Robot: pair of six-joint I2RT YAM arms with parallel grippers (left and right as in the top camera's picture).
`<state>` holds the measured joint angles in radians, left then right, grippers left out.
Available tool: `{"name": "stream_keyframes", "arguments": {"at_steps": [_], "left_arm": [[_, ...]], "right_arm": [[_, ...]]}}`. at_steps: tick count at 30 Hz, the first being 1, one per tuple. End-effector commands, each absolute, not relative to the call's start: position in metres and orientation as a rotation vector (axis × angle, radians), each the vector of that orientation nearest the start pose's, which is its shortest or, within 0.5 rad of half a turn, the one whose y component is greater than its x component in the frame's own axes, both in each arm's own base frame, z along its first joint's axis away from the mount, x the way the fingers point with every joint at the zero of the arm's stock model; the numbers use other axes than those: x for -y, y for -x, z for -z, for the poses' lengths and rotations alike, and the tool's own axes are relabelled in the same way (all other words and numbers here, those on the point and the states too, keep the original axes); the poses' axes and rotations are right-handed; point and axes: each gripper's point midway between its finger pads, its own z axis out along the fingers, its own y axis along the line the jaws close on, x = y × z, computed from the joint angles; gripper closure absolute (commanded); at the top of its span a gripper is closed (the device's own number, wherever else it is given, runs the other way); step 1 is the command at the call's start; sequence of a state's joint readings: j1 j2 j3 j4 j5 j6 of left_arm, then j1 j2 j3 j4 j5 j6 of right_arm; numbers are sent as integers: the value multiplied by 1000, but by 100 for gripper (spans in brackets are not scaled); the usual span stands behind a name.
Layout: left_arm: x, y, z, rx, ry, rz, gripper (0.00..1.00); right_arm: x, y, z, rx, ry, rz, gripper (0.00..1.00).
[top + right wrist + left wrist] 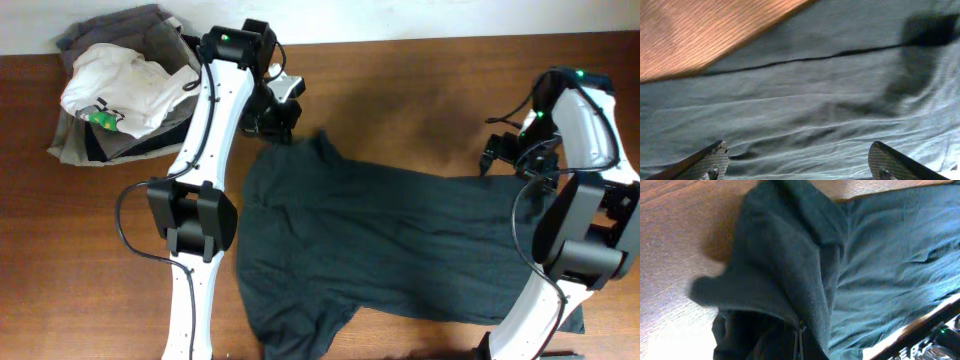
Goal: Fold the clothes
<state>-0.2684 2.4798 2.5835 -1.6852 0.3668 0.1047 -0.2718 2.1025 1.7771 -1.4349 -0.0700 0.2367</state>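
Bunched T-shirt [790, 270] fabric crowds the left wrist view, with a raised fold running down into the left gripper [800, 337]. That gripper is clenched on the cloth. Seen from overhead, this is the shirt's upper left corner, pulled up into a peak. The shirt is plain, thin, very dark teal-black and short-sleeved. It lies spread and wrinkled across the middle of the wooden table [400, 90], one sleeve pointing at the near edge. The right gripper [802, 160] is over the shirt's right end, close to the stitched hem line, pads wide apart and grasping nothing. Whether the pads touch the cloth cannot be told. At the far left corner a white garment with a green mark [115, 90] lies on grey folded garments [75, 150], apart from the shirt.
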Motion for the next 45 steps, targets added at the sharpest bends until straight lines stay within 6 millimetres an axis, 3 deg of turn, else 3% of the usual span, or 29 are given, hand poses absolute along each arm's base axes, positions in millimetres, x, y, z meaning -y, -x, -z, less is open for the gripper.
{"name": "stream_keyframes", "arguments": {"at_steps": [1,5,8,11,15,18,22,28,29,30,32,33,34,36,40,41,43,44,45], "left_arm": [[183,-428,-128,-3091,-532,587,100],[164,-408,-130,-3166,-508,432,100],[144,-371,-131,-3259,-516,333,100],[135,-349,-121,-3341,-512,291,100],[100,-331,-105,-3449,-345,-28,100],[84,-318,-102,-3488,-330,-91,100],[59,-295,-83,-3599,-248,-160,100],[47,-293,-76,-3614,-194,-167,99],[48,-293,-76,-3615,-191,-152,94],[51,-293,-75,-3617,-188,-131,81],[58,-292,-75,-3620,-203,-98,38],[61,-291,-75,-3617,-221,-103,27],[64,-291,-75,-3612,-243,-109,26],[74,-294,-77,-3589,-292,-115,26],[92,-304,-84,-3517,-347,-97,31],[97,-303,-85,-3509,-362,-77,36],[107,-305,-83,-3489,-388,-44,55],[112,-309,-81,-3464,-406,-39,69],[119,-315,-78,-3428,-441,-29,73]], "right_arm": [[72,-349,-86,-3214,-817,-144,15],[74,-343,-87,-3231,-839,-147,16],[74,-340,-88,-3244,-846,-148,17],[72,-337,-94,-3241,-852,-145,22],[76,-331,-124,-3179,-831,-101,24],[77,-322,-141,-3138,-816,-66,20],[71,-299,-117,-3206,-837,-69,20],[58,-278,-65,-3252,-906,-139,20],[56,-278,-61,-3250,-905,-155,20],[56,-279,-58,-3244,-903,-154,20],[57,-283,-55,-3224,-896,-155,20],[58,-285,-54,-3217,-888,-154,20],[58,-287,-53,-3215,-862,-156,18],[59,-291,-47,-3207,-808,-159,19],[61,-297,-44,-3187,-779,-160,47],[61,-298,-44,-3181,-778,-163,53],[60,-299,-44,-3179,-777,-170,55],[60,-299,-44,-3178,-777,-170,55],[60,-298,-42,-3177,-777,-170,56]]}}
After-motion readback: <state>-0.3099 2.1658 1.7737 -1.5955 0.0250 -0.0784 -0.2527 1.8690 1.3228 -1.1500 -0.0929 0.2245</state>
